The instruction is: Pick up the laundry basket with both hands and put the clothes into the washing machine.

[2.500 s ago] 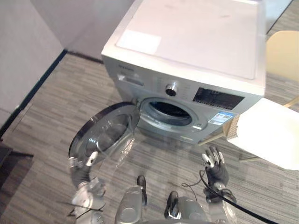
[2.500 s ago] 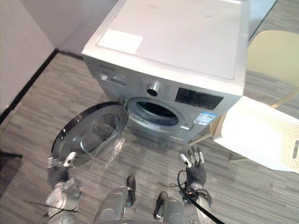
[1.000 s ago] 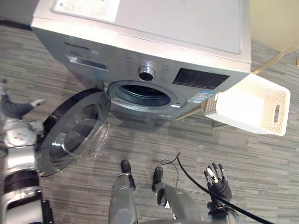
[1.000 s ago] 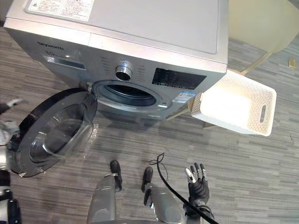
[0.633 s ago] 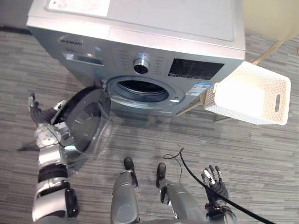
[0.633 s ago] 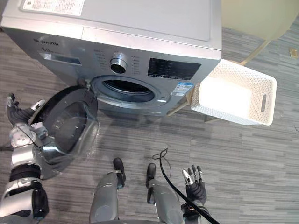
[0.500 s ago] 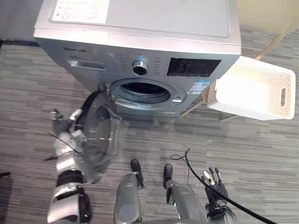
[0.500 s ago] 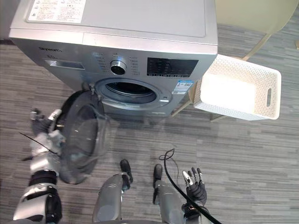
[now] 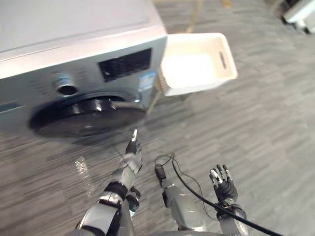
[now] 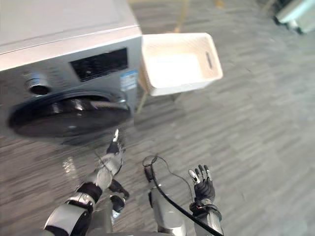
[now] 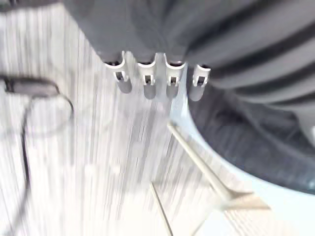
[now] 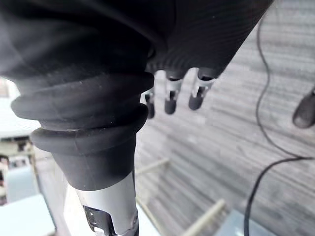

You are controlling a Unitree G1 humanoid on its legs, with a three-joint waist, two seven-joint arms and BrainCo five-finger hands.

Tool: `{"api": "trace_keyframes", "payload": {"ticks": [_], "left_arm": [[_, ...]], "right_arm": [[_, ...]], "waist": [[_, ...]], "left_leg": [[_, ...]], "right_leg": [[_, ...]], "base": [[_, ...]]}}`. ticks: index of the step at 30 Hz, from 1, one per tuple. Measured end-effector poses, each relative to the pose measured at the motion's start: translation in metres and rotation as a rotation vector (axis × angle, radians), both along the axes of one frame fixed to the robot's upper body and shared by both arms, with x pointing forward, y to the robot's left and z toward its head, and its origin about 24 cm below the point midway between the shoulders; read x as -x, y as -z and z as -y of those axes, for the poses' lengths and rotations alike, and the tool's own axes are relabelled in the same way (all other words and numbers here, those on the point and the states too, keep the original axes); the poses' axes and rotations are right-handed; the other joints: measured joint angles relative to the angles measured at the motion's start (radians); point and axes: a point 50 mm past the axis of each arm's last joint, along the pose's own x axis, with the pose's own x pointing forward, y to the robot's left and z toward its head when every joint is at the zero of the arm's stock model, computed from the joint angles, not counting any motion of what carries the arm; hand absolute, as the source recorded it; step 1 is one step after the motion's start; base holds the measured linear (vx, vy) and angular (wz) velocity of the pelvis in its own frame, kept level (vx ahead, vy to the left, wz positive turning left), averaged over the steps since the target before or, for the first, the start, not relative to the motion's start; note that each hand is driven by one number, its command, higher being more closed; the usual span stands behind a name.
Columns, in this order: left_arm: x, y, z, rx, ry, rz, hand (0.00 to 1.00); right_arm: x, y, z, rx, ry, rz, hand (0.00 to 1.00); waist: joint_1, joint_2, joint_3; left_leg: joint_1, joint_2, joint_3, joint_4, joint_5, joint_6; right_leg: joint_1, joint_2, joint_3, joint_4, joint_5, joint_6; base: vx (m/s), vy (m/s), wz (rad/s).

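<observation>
The silver washing machine (image 9: 74, 44) stands at the upper left. Its dark round door (image 9: 83, 115) lies against the front, shut or nearly so. A white perforated laundry basket (image 9: 194, 64) sits to the right of the machine, raised off the floor, with nothing inside. My left hand (image 9: 132, 147) is below the door, its straight fingers (image 11: 147, 83) pointing at the door, open and holding nothing. My right hand (image 9: 222, 179) hovers low over the floor at the lower right, fingers (image 12: 170, 101) spread, open and far from the basket.
Wooden legs (image 9: 152, 101) hold up the basket beside the machine. A white object (image 9: 300, 12) sits at the far upper right. Grey plank floor (image 9: 266, 113) stretches to the right of the basket.
The door has swung from half open to against the machine's front, with my left hand following it. The camera has turned right. The right hand stays low.
</observation>
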Motion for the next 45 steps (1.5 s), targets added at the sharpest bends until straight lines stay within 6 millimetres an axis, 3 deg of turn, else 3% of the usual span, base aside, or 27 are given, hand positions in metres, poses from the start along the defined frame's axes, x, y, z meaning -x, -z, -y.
{"api": "trace_keyframes", "payload": {"ticks": [1, 2, 3, 4, 7, 10, 11, 14, 17, 20, 21, 22, 24, 27, 30, 33, 36, 37, 39, 40, 41, 42, 43, 44, 45], "left_arm": [[-0.007, -0.013, -0.006, 0.047, -0.043, 0.051, 0.00], [-0.018, -0.038, -0.024, 0.127, -0.138, 0.166, 0.00], [-0.021, -0.050, -0.030, 0.147, -0.167, 0.218, 0.00], [-0.022, -0.054, -0.040, 0.177, -0.194, 0.210, 0.00], [-0.012, -0.045, -0.050, 0.233, -0.279, 0.215, 0.00], [0.006, -0.033, -0.084, 0.259, -0.416, 0.208, 0.00], [0.017, -0.031, -0.101, 0.239, -0.470, 0.224, 0.00], [0.042, -0.021, -0.128, 0.161, -0.532, 0.212, 0.00], [0.076, 0.006, -0.141, 0.071, -0.568, 0.118, 0.00], [0.120, 0.050, -0.133, 0.012, -0.562, -0.062, 0.00], [0.137, 0.072, -0.120, 0.008, -0.536, -0.167, 0.00], [0.146, 0.082, -0.113, 0.004, -0.516, -0.218, 0.00], [0.182, 0.120, -0.076, 0.000, -0.409, -0.431, 0.00], [0.206, 0.136, -0.059, -0.059, -0.298, -0.551, 0.00], [0.235, 0.149, -0.046, -0.100, -0.205, -0.651, 0.00], [0.246, 0.152, -0.040, -0.108, -0.178, -0.681, 0.00], [0.254, 0.153, -0.040, -0.107, -0.184, -0.698, 0.00], [0.254, 0.153, -0.040, -0.104, -0.190, -0.696, 0.00], [0.240, 0.145, -0.041, -0.073, -0.243, -0.622, 0.00], [0.235, 0.142, -0.041, -0.064, -0.256, -0.591, 0.00], [0.223, 0.134, -0.042, -0.061, -0.273, -0.530, 0.00], [0.217, 0.131, -0.044, -0.058, -0.281, -0.500, 0.00], [0.215, 0.130, -0.042, -0.047, -0.292, -0.492, 0.00], [0.218, 0.131, -0.040, -0.042, -0.294, -0.503, 0.00], [0.219, 0.131, -0.039, -0.041, -0.288, -0.506, 0.00]], "right_arm": [[0.002, 0.001, 0.000, -0.004, 0.005, -0.006, 0.00], [0.006, 0.003, -0.001, -0.011, 0.009, -0.017, 0.00], [0.008, 0.004, -0.001, -0.014, 0.011, -0.024, 0.00], [0.015, 0.006, 0.000, -0.014, 0.016, -0.043, 0.00], [0.021, 0.008, -0.003, -0.018, 0.009, -0.061, 0.00], [0.020, 0.001, -0.002, -0.011, 0.006, -0.030, 0.00], [0.020, -0.001, -0.001, -0.003, 0.006, -0.019, 0.00], [0.022, -0.002, 0.003, 0.021, -0.023, -0.015, 0.00], [0.022, -0.002, 0.007, 0.045, -0.038, -0.020, 0.00], [0.022, -0.002, 0.007, 0.048, -0.045, -0.017, 0.00], [0.021, -0.002, 0.007, 0.052, -0.050, -0.014, 0.00], [0.020, -0.002, 0.007, 0.055, -0.054, -0.013, 0.00], [0.014, 0.001, 0.006, 0.067, -0.063, -0.013, 0.00], [0.011, 0.004, 0.007, 0.090, -0.060, -0.026, 0.00], [0.015, 0.013, 0.009, 0.126, -0.066, -0.076, 0.00], [0.016, 0.022, 0.006, 0.147, -0.097, -0.124, 0.00], [0.011, 0.032, -0.011, 0.183, -0.218, -0.159, 0.00], [0.009, 0.032, -0.014, 0.189, -0.246, -0.154, 0.00], [-0.006, 0.027, -0.028, 0.211, -0.353, -0.101, 0.00], [-0.011, 0.025, -0.031, 0.215, -0.367, -0.084, 0.00], [-0.023, 0.021, -0.034, 0.222, -0.381, -0.050, 0.00], [-0.029, 0.019, -0.034, 0.228, -0.383, -0.039, 0.00], [-0.041, 0.016, -0.033, 0.244, -0.380, -0.020, 0.00], [-0.048, 0.014, -0.030, 0.255, -0.368, -0.009, 0.00], [-0.051, 0.014, -0.027, 0.260, -0.360, -0.008, 0.00]], "waist": [[0.000, 0.002, 0.001], [0.000, 0.010, 0.007], [0.000, 0.014, 0.008], [0.003, 0.034, 0.010], [0.009, 0.047, 0.015], [0.013, 0.069, 0.029], [0.034, 0.095, 0.043], [0.093, 0.131, 0.053], [0.117, 0.165, 0.051], [0.136, 0.182, 0.040], [0.146, 0.186, 0.038], [0.147, 0.186, 0.037], [0.148, 0.190, 0.025], [0.154, 0.200, 0.001], [0.173, 0.226, -0.072], [0.173, 0.243, -0.125], [0.178, 0.229, -0.155], [0.182, 0.226, -0.154], [0.184, 0.231, -0.160], [0.184, 0.231, -0.160], [0.179, 0.195, -0.151], [0.178, 0.201, -0.151], [0.181, 0.203, -0.146], [0.192, 0.209, -0.141], [0.194, 0.219, -0.140]], "left_leg": [[0.001, 0.002, -0.004, 0.006, 0.000, 0.000], [0.000, 0.010, -0.028, 0.025, -0.001, -0.001], [-0.001, 0.012, -0.038, 0.031, -0.002, -0.003], [-0.005, 0.021, -0.061, 0.040, -0.009, -0.014], [-0.018, 0.036, -0.093, 0.050, -0.014, -0.023], [-0.029, 0.041, -0.161, 0.049, -0.014, -0.023], [-0.026, 0.041, -0.192, 0.049, -0.014, -0.023], [-0.032, 0.017, -0.244, 0.051, -0.014, -0.023], [-0.037, 0.004, -0.284, 0.054, -0.018, -0.029], [-0.036, 0.003, -0.305, 0.064, -0.018, -0.029], [-0.030, 0.003, -0.310, 0.068, -0.019, -0.028], [-0.027, 0.002, -0.313, 0.067, -0.019, -0.028], [-0.010, -0.005, -0.327, 0.068, -0.022, -0.026], [0.025, -0.012, -0.342, 0.062, -0.021, -0.024], [0.089, -0.033, -0.360, 0.025, -0.020, -0.025], [0.130, -0.062, -0.398, -0.023, -0.003, -0.034], [0.167, -0.098, -0.469, -0.068, 0.026, -0.037], [0.166, -0.106, -0.486, -0.073, 0.034, -0.037], [0.099, -0.157, -0.617, -0.070, 0.088, -0.041], [0.074, -0.173, -0.650, -0.078, 0.118, -0.059], [0.044, -0.207, -0.670, -0.139, 0.192, -0.113], [0.025, -0.195, -0.592, -0.100, 0.178, -0.095], [0.009, -0.137, -0.422, -0.003, 0.131, -0.030], [0.041, -0.082, -0.300, 0.021, 0.111, -0.001], [0.050, -0.071, -0.265, 0.014, 0.107, 0.004]], "right_leg": [[0.000, 0.001, 0.008, 0.000, 0.004, -0.001], [0.003, 0.003, 0.013, 0.000, 0.009, 0.000], [0.005, 0.004, 0.012, 0.000, 0.009, 0.000], [0.008, 0.010, 0.006, 0.002, 0.010, 0.000], [0.009, 0.018, -0.038, 0.009, 0.010, 0.000], [0.029, 0.019, -0.119, 0.014, 0.008, -0.001], [0.044, 0.018, -0.160, 0.021, 0.005, -0.006], [0.054, -0.008, -0.236, 0.060, -0.051, -0.044], [0.071, -0.023, -0.281, 0.072, -0.078, -0.048], [0.085, -0.028, -0.310, 0.087, -0.097, -0.052], [0.093, -0.029, -0.314, 0.092, -0.104, -0.050], [0.097, -0.030, -0.318, 0.096, -0.108, -0.050], [0.115, -0.036, -0.330, 0.108, -0.125, -0.049], [0.153, -0.042, -0.346, 0.114, -0.143, -0.048], [0.212, -0.057, -0.374, 0.114, -0.168, -0.042], [0.259, -0.080, -0.412, 0.117, -0.190, -0.036], [0.307, -0.108, -0.486, 0.138, -0.227, -0.031], [0.306, -0.116, -0.504, 0.151, -0.235, -0.031], [0.282, -0.163, -0.640, 0.216, -0.273, -0.033], [0.271, -0.174, -0.686, 0.232, -0.278, -0.035], [0.258, -0.234, -0.792, 0.223, -0.275, -0.045], [0.263, -0.250, -0.839, 0.220, -0.275, -0.046], [0.279, -0.269, -0.932, 0.234, -0.275, -0.046], [0.306, -0.283, -1.015, 0.260, -0.278, -0.052], [0.324, -0.288, -1.050, 0.271, -0.279, -0.052]], "base": [[0.13, 0.007, -0.54], [0.11, -0.019, -0.29], [0.14, -0.052, -0.14], [0.11, -0.053, 0.01], [0.07, -0.060, 0.26], [-0.02, -0.087, 0.67], [-0.04, -0.027, 0.59], [-0.08, -0.026, 0.66], [-0.03, -0.022, 0.50], [0.00, -0.021, 0.31], [0.03, -0.016, 0.18], [0.04, -0.013, 0.17], [0.05, -0.006, 0.19], [0.07, -0.013, 0.20], [0.07, -0.026, 0.25], [0.06, -0.015, 0.45], [0.02, -0.033, 0.67], [-0.02, -0.048, 1.02], [-0.07, -0.058, 1.65], [-0.11, -0.061, 2.44], [-0.06, -0.012, 2.15], [-0.05, -0.038, 2.67], [0.00, -0.012, 2.46], [0.00, -0.013, 2.42], [-0.01, 0.090, 2.18]]}}
